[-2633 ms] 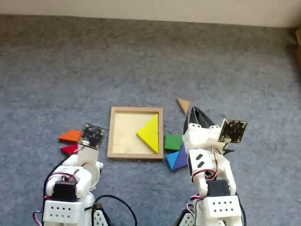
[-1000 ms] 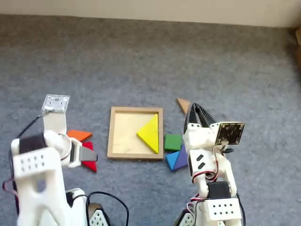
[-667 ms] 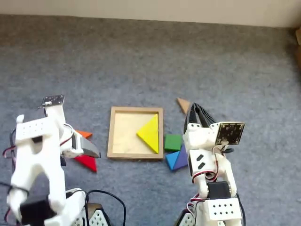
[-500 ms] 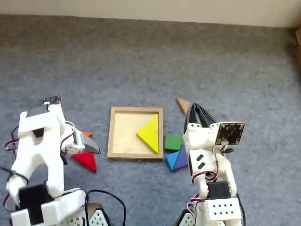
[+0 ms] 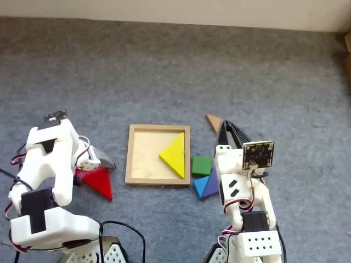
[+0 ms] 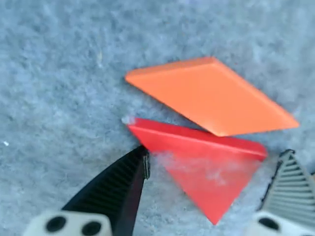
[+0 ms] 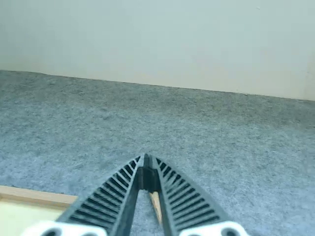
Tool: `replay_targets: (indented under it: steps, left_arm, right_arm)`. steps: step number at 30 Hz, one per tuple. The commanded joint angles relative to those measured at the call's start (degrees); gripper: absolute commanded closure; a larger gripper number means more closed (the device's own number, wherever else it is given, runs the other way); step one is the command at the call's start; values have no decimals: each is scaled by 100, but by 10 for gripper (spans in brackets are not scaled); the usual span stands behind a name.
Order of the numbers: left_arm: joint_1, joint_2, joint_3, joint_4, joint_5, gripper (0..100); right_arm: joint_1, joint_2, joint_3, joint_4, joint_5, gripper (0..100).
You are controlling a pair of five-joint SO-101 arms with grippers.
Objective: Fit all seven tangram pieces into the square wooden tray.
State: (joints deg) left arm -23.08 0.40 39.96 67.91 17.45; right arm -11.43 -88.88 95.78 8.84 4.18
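The square wooden tray [image 5: 140, 155] lies mid-carpet with a yellow triangle [image 5: 175, 155] in its right half. To its left lies a red triangle [image 5: 96, 179] [image 6: 209, 167], with an orange parallelogram [image 6: 211, 96] touching it. My left gripper [image 5: 97, 166] [image 6: 216, 153] hangs open just over the red triangle, one finger on either side. Right of the tray sit a green square [image 5: 201, 165], a blue triangle [image 5: 199, 187] and a purple piece [image 5: 211, 183]. A tan triangle [image 5: 214, 121] [image 7: 155, 205] lies beyond. My right gripper [image 5: 225, 130] [image 7: 146, 158] is shut and empty above it.
Grey carpet [image 5: 164, 71] stretches open behind the tray up to a pale wall [image 7: 157, 39]. The two arm bases [image 5: 252, 241] stand at the near edge. A brown object [image 5: 348, 44] shows at the far right edge.
The left arm has lifted from its folded pose, swung out to the left and lowered its open gripper over the red triangle. The right arm has barely shifted.
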Motion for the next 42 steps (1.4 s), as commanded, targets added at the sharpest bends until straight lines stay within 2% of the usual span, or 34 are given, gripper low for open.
replay_targets:
  steps: [1,12,17,22,29,36,42]
  left_arm:
    - [-22,4,-233,-53,202,629]
    - [31,22,-171,-53,202,639]
    - [31,22,-171,-62,193,760]
    - [40,22,-163,-193,-299,822]
    - [48,-31,-171,-176,-325,851]
    - [497,-31,-171,-176,-325,851]
    - [558,-22,-224,-176,-334,848]
  right_arm:
    - [-84,-75,163,-207,70,988]
    - [-84,-75,163,-207,88,988]
    - [-84,-75,163,-207,88,988]
    - [-84,-75,163,-207,97,988]
    - [-84,-75,163,-207,97,988]
    - [-75,-84,163,-207,105,988]
    - [-75,-84,163,-207,105,988]
